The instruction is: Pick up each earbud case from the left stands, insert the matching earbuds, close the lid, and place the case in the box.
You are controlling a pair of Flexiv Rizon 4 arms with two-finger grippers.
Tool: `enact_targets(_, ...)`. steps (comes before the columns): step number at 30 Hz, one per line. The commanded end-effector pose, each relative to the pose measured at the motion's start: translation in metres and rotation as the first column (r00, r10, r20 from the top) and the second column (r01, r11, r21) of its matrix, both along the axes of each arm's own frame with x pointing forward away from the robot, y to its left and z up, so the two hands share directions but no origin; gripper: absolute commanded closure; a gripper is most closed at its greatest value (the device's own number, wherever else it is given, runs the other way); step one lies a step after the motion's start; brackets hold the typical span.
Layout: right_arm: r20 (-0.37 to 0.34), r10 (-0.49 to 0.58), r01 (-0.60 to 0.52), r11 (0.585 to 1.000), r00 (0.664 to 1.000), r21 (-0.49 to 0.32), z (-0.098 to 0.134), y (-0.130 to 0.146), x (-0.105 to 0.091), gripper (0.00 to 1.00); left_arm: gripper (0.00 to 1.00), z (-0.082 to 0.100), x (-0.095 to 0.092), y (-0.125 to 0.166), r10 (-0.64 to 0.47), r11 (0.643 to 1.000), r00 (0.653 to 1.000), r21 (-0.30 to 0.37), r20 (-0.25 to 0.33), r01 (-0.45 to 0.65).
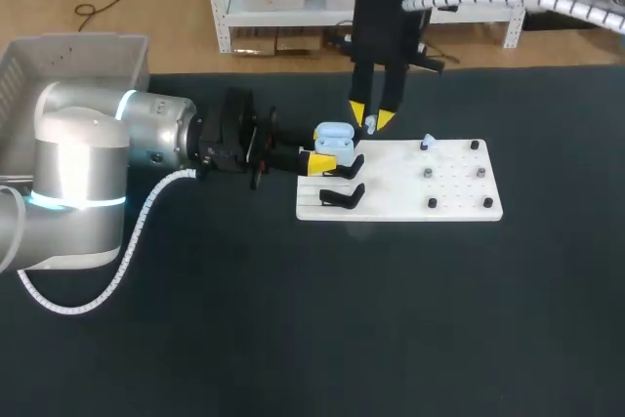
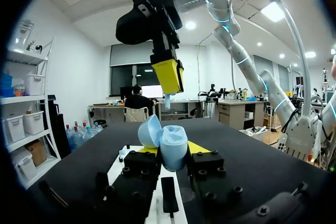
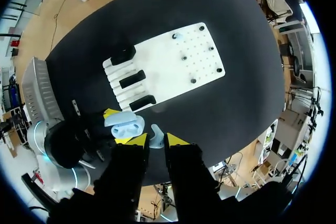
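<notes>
Now, the open earbud case [image 1: 334, 136] is clamped in the left gripper [image 1: 325, 151], mid-frame. An earbud [image 3: 156, 136] is pinched by the right gripper [image 1: 371, 116] just above it.

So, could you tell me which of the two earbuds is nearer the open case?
The earbud pinched in the right gripper, just beside the open case; the other earbud sits away on the white board.

Open light-blue earbud case [image 2: 174, 155], lid raised, clamped between left gripper [image 2: 173, 148] tips, with right gripper [image 2: 169, 80] pinching earbud [image 2: 167, 101] at case's two o'clock.
</notes>
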State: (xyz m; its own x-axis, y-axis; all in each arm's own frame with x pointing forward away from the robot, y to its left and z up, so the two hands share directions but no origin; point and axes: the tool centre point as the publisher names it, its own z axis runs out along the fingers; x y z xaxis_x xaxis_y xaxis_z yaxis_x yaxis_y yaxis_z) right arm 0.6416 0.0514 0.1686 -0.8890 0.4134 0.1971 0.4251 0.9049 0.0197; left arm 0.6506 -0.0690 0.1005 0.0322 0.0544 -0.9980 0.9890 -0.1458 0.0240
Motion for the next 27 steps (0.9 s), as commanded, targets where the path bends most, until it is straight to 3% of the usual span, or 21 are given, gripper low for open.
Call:
enact_targets(1, -0.014, 0.0, 0.0, 1.0, 1.0, 0.003, 0.001, 0.0, 0.002, 1.0, 1.0, 0.0, 0.0, 0.0, -0.001, 1.0, 1.0, 0.001, 0.0, 0.001)
enact_targets(8, -0.014, 0.0, 0.0, 1.0, 1.0, 0.003, 0.001, 0.0, 0.002, 1.0, 1.0, 0.0, 0.0, 0.0, -0.001, 1.0, 1.0, 0.001, 0.0, 0.001)
enact_targets(16, 0.015, 0.032, -0.031, 0.995, 0.999, -0.093, 0.004, 0.007, -0.002, 1.0, 1.0, -0.004, 0.0, -0.006, -0.007, 0.999, 1.0, 0.044, 0.023, 0.006)
enact_targets(27, 0.006, -0.009, 0.01, 0.99, 1.0, -0.141, 0.001, 0.015, -0.014, 1.0, 1.0, -0.007, 0.001, -0.014, 0.004, 0.999, 1.0, 0.053, 0.021, -0.006)
